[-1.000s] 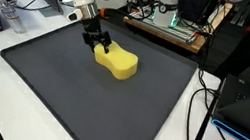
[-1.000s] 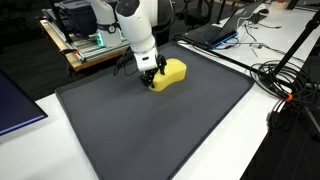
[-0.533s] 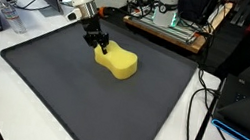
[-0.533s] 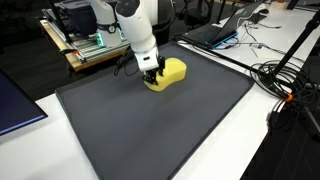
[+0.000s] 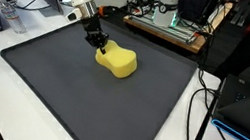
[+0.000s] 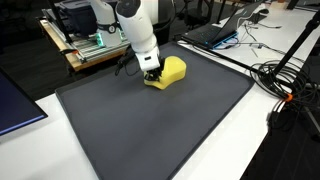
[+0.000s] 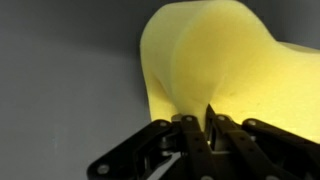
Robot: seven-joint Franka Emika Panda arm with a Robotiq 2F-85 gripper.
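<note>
Item: yellow foam block, grasp stage. Exterior view, entry one: the gripper (image 5: 97, 43) stands at the far left end of the yellow foam block (image 5: 116, 61), its fingers sunk into that end; the block lies flat on the dark mat (image 5: 78, 108) towards the mat's far edge, with a white surface (image 5: 1, 86) bordering the mat and cables (image 5: 199, 112) trailing beside it. Exterior view, entry two: the gripper (image 6: 151, 74) comes down from the white arm onto the near end of the block (image 6: 171, 69); the block's underside rests on the mat (image 6: 150, 130), with no gap showing beneath it. Wrist view: the gripper (image 7: 210, 122) has its fingers drawn together, pinching a narrow fold of the block (image 7: 220, 60), which creases just above the fingertips; the grey mat (image 7: 60, 80) fills the left of the picture. Status, as judged: approach and closing on the block appear complete, with the grip taken at one end only; raising the block off the mat is not yet done, and any carrying or placing remains outstanding.
</note>
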